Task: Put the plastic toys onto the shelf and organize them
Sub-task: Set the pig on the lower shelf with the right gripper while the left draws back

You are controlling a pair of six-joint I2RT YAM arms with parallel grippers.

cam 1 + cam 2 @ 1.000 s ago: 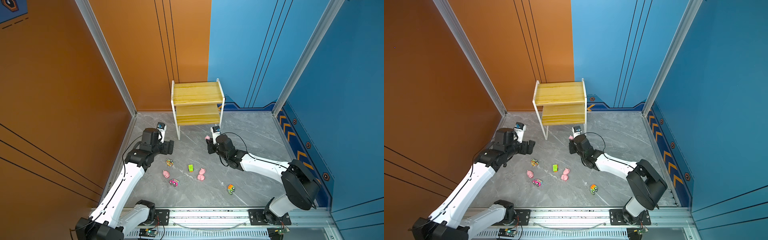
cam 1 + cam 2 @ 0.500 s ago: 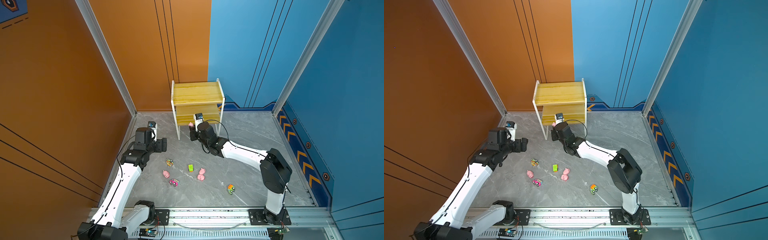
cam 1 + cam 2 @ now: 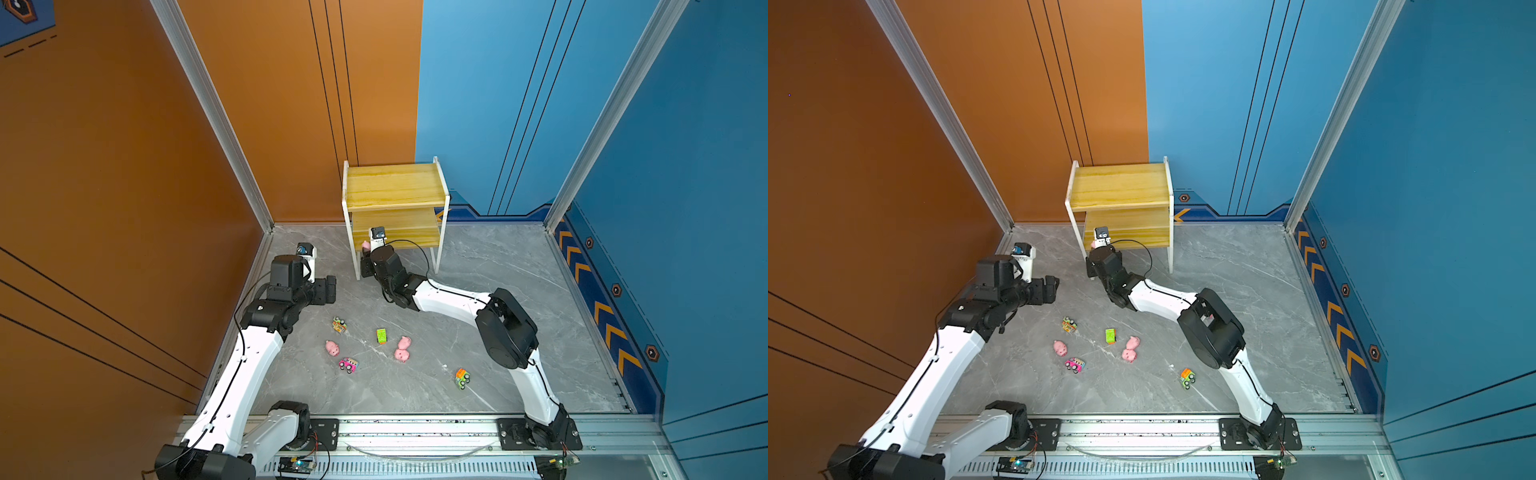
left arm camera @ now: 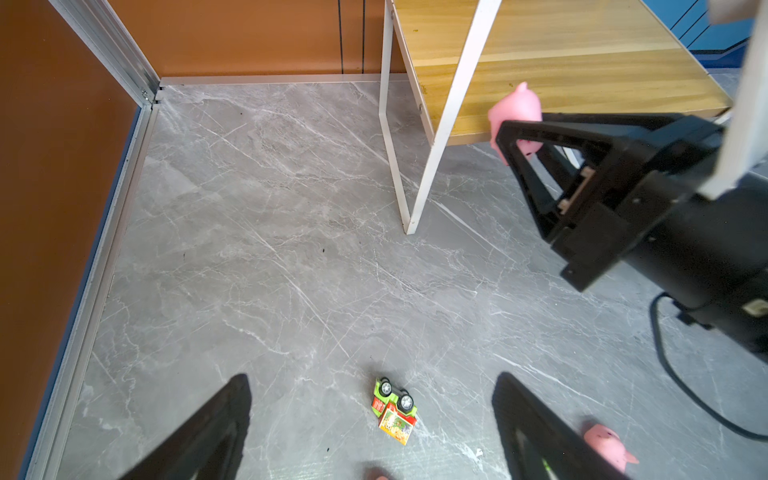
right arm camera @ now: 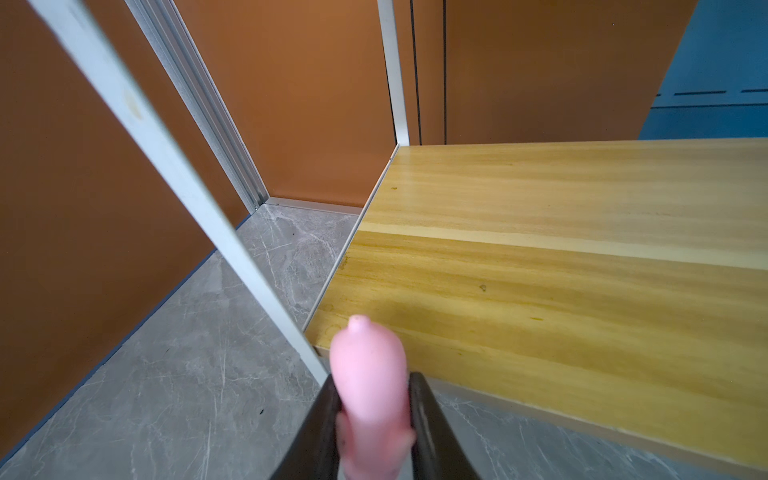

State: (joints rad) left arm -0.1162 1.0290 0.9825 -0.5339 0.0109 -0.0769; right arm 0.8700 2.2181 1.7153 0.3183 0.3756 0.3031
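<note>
Seven toys lie loose on the grey desk [image 3: 498,257] in both top views: three pink pigs [image 3: 331,347] and four vehicles [image 3: 348,365], all well apart from the shelf [image 3: 395,187]. The right end effector [image 5: 373,388] is clamped on a fourth pig, the held pig [image 5: 368,357], at the front corner of the lower board [image 5: 540,291] nearest the orange wall. The white front leg [image 5: 166,166] stands just beside the held pig; contact between pig and board cannot be determined. The left end effector [image 4: 372,376] hangs above the desk with its jaws spread wide and nothing between them. Both wrist views show the fingers pressing the sides of the held pig; the top views show just a pink tip. The left wrist view and the top views show that a green and orange vehicle lies overturned, wheels exposed; only the left wrist view shows that the held pig sits level with the lower board's front edge.
</note>
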